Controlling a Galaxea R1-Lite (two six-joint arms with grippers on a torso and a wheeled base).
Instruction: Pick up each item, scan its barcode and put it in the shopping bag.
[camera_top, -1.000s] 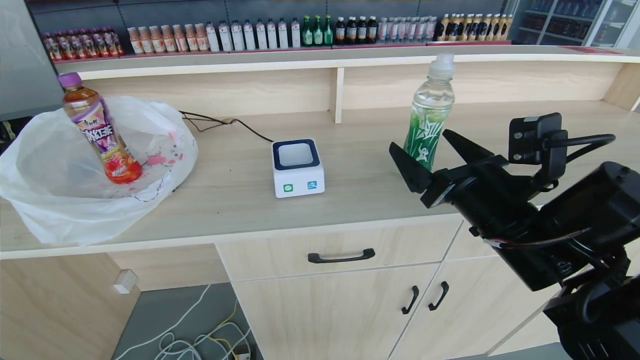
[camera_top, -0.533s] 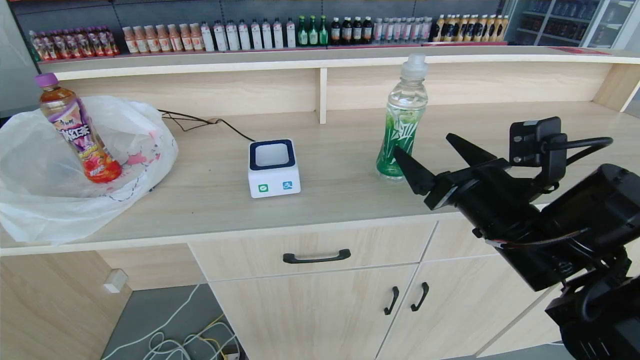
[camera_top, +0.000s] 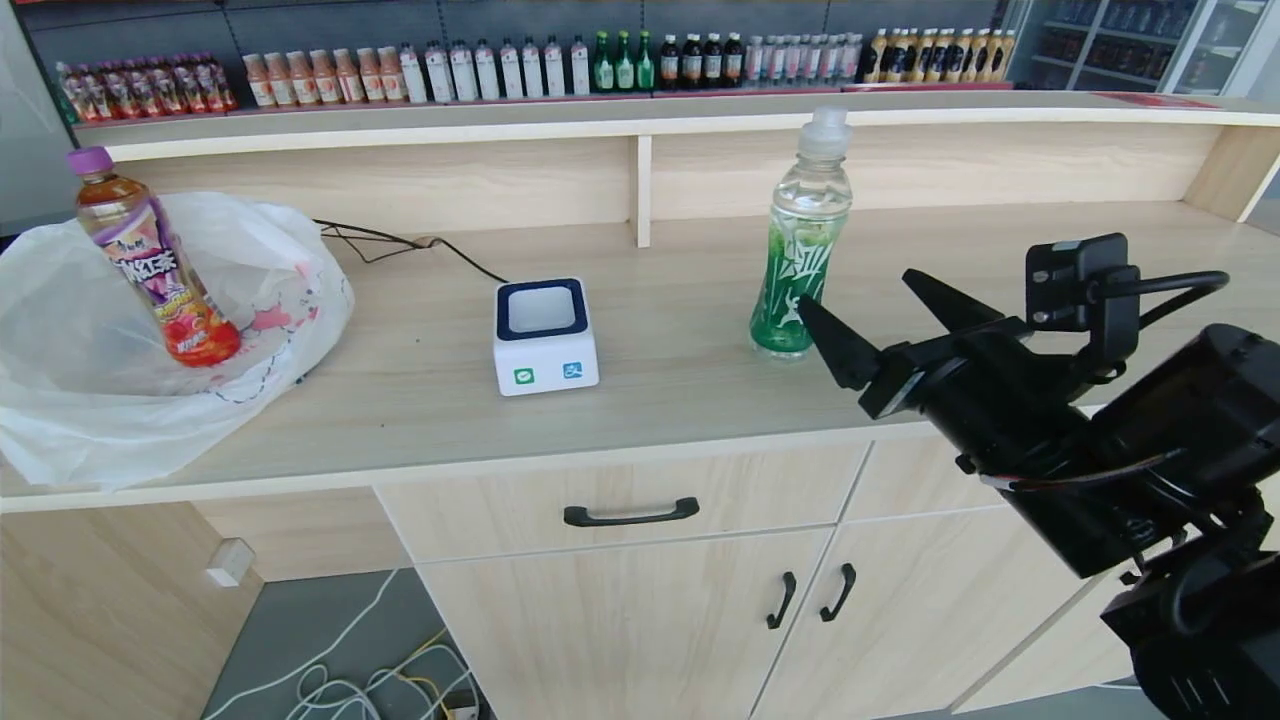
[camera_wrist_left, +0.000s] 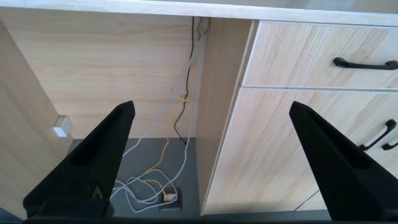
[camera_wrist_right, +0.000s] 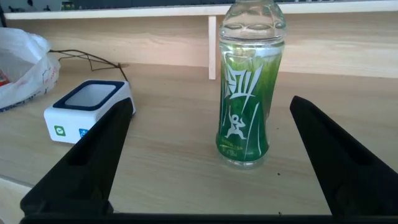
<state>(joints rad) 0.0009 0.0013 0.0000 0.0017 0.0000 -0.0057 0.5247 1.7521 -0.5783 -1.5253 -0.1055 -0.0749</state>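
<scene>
A clear bottle with a green label (camera_top: 803, 237) (camera_wrist_right: 248, 87) stands upright on the wooden counter (camera_top: 650, 330), right of the white scanner box (camera_top: 544, 335) (camera_wrist_right: 88, 109). My right gripper (camera_top: 890, 322) (camera_wrist_right: 211, 162) is open just in front of this bottle, near the counter's front edge, not touching it. A tea bottle with a purple cap (camera_top: 150, 260) leans inside the white shopping bag (camera_top: 120, 390) at the counter's left end. My left gripper (camera_wrist_left: 211, 162) is open below the counter, facing the cabinet fronts.
A black cable (camera_top: 400, 245) runs along the counter behind the scanner. A raised back shelf (camera_top: 640, 125) walls the counter. Drawers and doors with black handles (camera_top: 630, 515) lie below. Loose cables (camera_top: 350, 680) (camera_wrist_left: 155, 183) lie on the floor.
The head camera has swung to the right, so the whole scene sits further left. My right gripper has edged slightly right and down, still open before the green bottle.
</scene>
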